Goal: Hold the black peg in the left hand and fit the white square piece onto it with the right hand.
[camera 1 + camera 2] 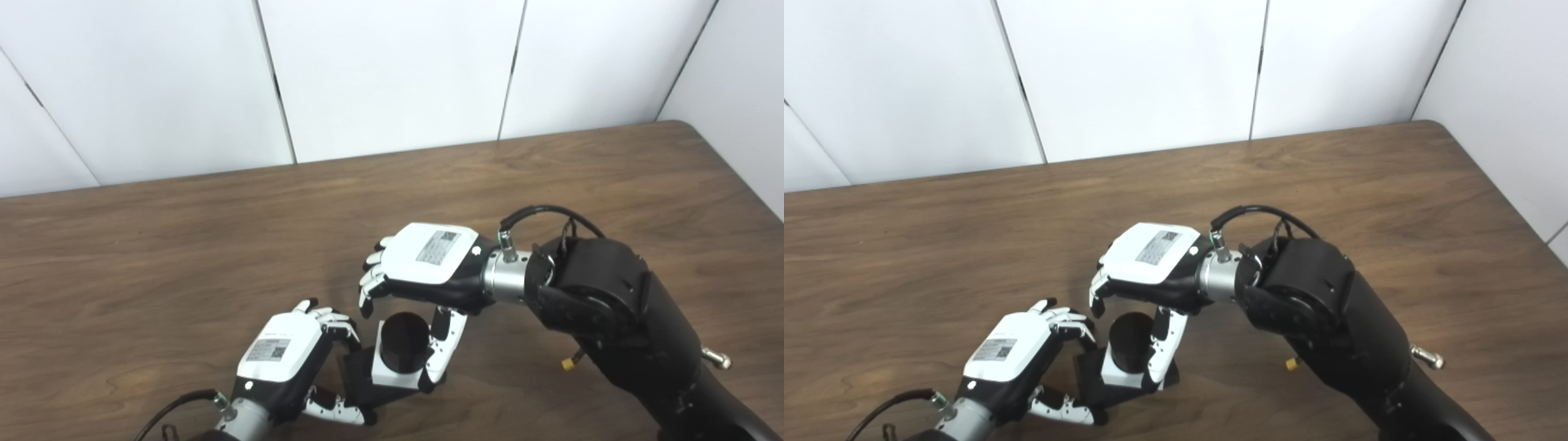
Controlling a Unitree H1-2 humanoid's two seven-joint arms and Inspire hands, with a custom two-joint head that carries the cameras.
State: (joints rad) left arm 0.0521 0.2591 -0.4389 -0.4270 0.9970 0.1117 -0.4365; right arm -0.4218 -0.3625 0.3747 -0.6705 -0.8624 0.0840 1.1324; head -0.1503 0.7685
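Note:
A black round peg stands up from a dark base near the table's front edge. My left hand is shut on that base, fingers over its far side and thumb under its near side. The white square piece sits around the peg, low on it, with the peg's top sticking out above. My right hand hovers over the peg. Its thumb lies down the white piece's right edge, and its fingers curl down at the peg's far left. Whether those fingers touch the piece is hidden.
The brown wooden table stretches left and back to white wall panels. My bulky black right forearm crosses the front right. The table's right edge runs near the wall.

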